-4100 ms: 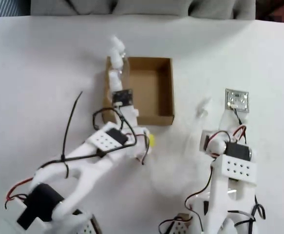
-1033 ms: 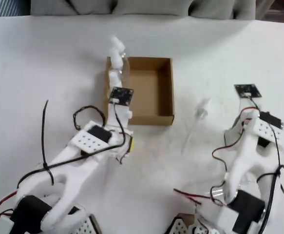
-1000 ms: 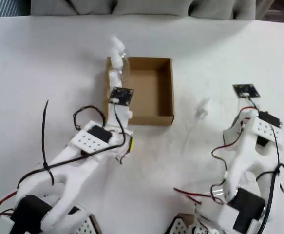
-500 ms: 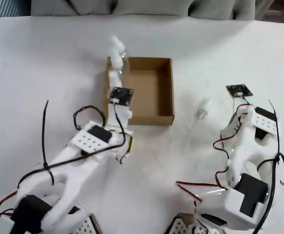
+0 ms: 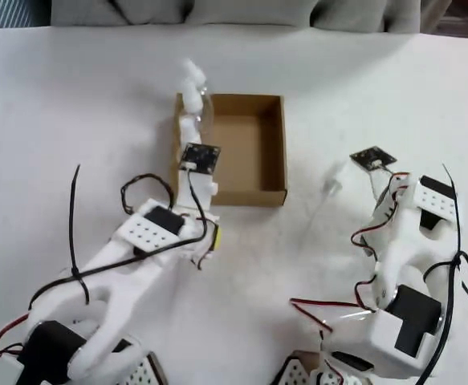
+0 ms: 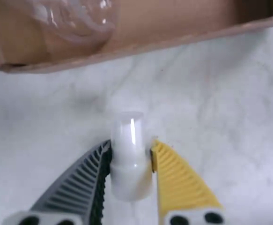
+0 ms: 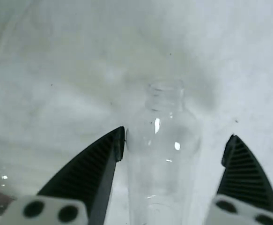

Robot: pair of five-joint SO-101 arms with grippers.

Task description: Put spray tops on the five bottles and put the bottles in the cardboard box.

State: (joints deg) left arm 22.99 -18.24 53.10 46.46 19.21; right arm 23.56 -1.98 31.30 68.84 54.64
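Observation:
In the left wrist view my left gripper [image 6: 129, 146] is shut on a white spray top [image 6: 129, 171], held just above the table in front of the cardboard box [image 6: 141, 44]. A clear bottle [image 6: 75, 18] stands inside the box. From above, my left arm [image 5: 149, 233] ends at the cardboard box's [image 5: 275, 144] near left corner, and bottles with white tops [image 5: 192, 88] stand along its left wall. My right gripper [image 7: 173, 140] is open around an uncapped clear bottle [image 7: 162, 140], whose neck points away from it.
A loose spray top with a thin dip tube [image 5: 328, 188] lies on the white table [image 5: 73, 120] between the box and my right arm [image 5: 414, 224]. Red and black cables loop around both arms. A sofa edge runs along the table's far side.
My right arm has swung, and its wrist camera has shifted left toward the loose spray top. The left arm pulled back a little about four seconds ago and has kept still since.

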